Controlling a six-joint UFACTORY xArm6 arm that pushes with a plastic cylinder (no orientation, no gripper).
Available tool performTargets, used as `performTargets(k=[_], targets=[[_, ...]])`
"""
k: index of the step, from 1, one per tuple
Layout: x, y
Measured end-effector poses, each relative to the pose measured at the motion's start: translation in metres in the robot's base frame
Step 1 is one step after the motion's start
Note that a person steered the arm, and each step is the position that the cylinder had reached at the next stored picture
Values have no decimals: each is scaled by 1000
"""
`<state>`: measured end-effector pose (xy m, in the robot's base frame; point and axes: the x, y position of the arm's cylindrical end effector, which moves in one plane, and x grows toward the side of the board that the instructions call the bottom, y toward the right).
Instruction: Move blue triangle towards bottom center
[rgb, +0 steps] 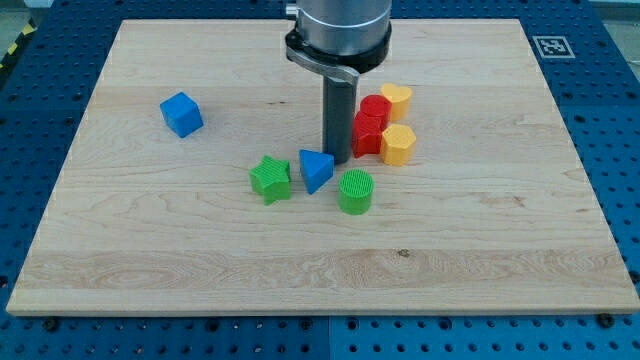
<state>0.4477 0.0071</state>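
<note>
My tip (339, 160) sits on the wooden tabletop (480, 240) just above and to the right of the blue triangle (315, 170), close enough that the two look to be touching, though I cannot be sure of contact from this one view. The tool is a plain dark rod with no jaws, so it neither spreads nor pinches anything; it stands upright under the grey arm housing at the view's top. The blue triangle lies near the middle of the tabletop, a little left of centre, with its point facing down toward the view's bottom. Just to its left is a green star (270, 179), near but apart from it, and just to its lower right is a green cylinder (355, 191). To the right of the rod two red blocks (371, 124) are stacked one behind the other in the view, their shapes hard to make out, and beside them are a yellow heart (397, 99) and a yellow hexagon (398, 144). A blue cube (181, 113) rests well apart at the upper left.
</note>
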Motion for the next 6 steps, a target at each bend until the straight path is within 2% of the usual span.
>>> performTargets(k=[5, 6], targets=[[33, -24], [20, -20]])
